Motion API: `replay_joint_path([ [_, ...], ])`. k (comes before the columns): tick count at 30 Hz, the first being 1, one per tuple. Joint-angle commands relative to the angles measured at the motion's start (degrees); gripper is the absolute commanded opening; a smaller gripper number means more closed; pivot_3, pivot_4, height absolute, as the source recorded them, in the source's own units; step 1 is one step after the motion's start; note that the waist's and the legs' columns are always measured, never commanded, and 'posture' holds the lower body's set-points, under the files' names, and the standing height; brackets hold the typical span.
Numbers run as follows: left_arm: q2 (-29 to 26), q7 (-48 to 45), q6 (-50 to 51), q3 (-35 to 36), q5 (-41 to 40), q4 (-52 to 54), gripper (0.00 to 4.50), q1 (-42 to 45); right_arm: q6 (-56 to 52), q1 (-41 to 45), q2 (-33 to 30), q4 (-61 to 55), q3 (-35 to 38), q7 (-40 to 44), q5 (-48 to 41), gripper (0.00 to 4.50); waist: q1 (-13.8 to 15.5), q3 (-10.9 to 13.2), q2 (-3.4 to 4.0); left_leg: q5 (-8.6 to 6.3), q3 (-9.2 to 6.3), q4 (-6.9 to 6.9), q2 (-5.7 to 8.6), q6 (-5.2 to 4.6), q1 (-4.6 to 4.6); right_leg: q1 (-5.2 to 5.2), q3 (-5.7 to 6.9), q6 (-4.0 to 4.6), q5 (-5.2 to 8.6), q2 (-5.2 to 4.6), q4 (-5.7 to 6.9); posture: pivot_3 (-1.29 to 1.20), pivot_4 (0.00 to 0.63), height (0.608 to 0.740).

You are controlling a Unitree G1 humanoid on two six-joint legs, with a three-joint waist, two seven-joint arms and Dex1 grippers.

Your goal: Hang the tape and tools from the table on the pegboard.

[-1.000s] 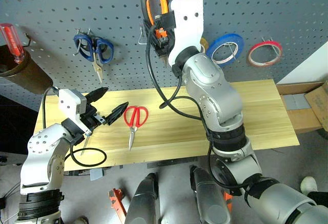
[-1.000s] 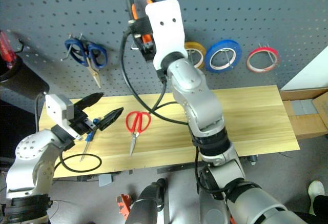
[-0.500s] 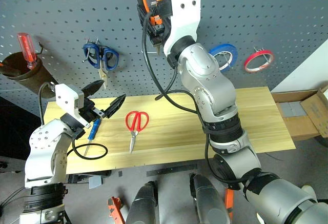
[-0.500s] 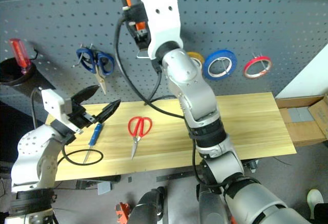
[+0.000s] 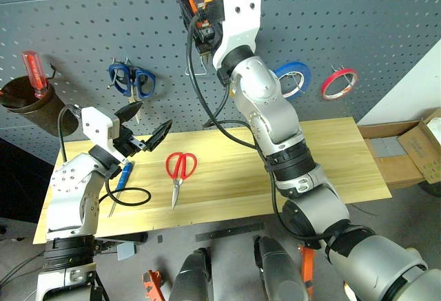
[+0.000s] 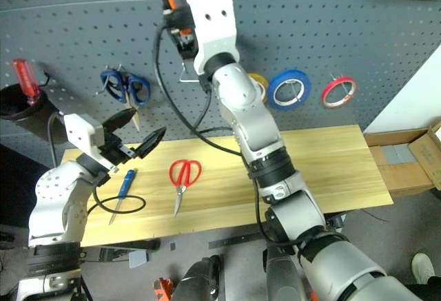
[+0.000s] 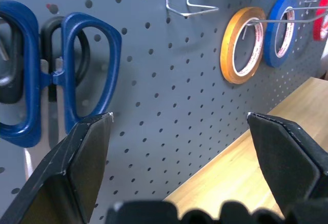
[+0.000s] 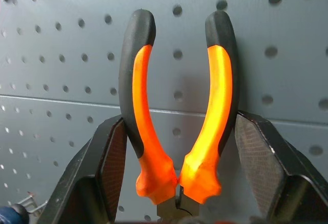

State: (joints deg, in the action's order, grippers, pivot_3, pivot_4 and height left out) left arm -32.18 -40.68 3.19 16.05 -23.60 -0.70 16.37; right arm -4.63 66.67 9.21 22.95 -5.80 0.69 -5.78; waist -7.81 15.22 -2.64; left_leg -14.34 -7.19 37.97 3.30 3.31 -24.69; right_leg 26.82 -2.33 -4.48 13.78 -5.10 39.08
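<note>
My right gripper (image 8: pixel 177 183) is shut on the small pliers (image 8: pixel 179 106). It holds them high against the pegboard (image 5: pixel 386 25), orange-and-black arms up, above a bare wire hook (image 5: pixel 196 72). My left gripper (image 5: pixel 150 118) stands open and empty over the left end of the table (image 5: pixel 331 156), facing the board near the blue-looped scissors (image 7: pixel 72 75). The red-looped scissors (image 5: pixel 179 167) lie on the table with blades toward me. The blue screwdriver (image 5: pixel 122 177) lies to their left. The red tape (image 5: pixel 339 82) hangs on a hook at the right of the board.
Blue tape (image 5: pixel 293 77) and yellow tape (image 7: pixel 243 44) hang left of the red ring. A red-handled screwdriver (image 5: pixel 33 70) stands in a brown cup at the far left. My left arm's black cable loops over the table's left. Cardboard boxes (image 5: pixel 420 149) sit past the right end.
The whole view has tilted upward. My right gripper has carried the pliers slightly higher and closer to the board. My left gripper has edged toward the board, still open.
</note>
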Motion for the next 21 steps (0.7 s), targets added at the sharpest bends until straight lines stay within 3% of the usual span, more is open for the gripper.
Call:
replay_joint_path([
  [1,0.29,1.94,-0.14,1.61,-0.6,3.77,4.5,-0.74,5.71,4.71,6.41,2.83,0.13,-0.49,-0.71,2.69,-0.06,-0.05,0.01,0.0,-0.02,0.01,0.0,0.0,0.0,0.0,0.0,0.0,0.0,0.0,0.0,0.0,0.18,0.74],
  [16,1.4,8.25,7.87,1.67,-4.22,9.98,4.5,-0.84,14.04,5.35,8.94,15.04,-1.59,-0.47,-0.49,2.69,0.36,-0.56,0.01,0.32,-0.19,-0.01,0.0,0.13,0.2,-0.12,-0.03,0.09,-0.25,0.09,0.18,0.03,0.184,0.74],
  [21,1.48,9.01,8.38,1.54,-4.48,10.37,4.5,0.17,14.44,5.56,8.57,10.48,-1.65,-1.96,-0.74,2.69,0.71,-0.56,0.01,0.38,-0.18,-0.01,0.0,0.18,0.29,-0.11,-0.04,0.1,-0.25,0.1,0.43,0.03,0.183,0.74],
])
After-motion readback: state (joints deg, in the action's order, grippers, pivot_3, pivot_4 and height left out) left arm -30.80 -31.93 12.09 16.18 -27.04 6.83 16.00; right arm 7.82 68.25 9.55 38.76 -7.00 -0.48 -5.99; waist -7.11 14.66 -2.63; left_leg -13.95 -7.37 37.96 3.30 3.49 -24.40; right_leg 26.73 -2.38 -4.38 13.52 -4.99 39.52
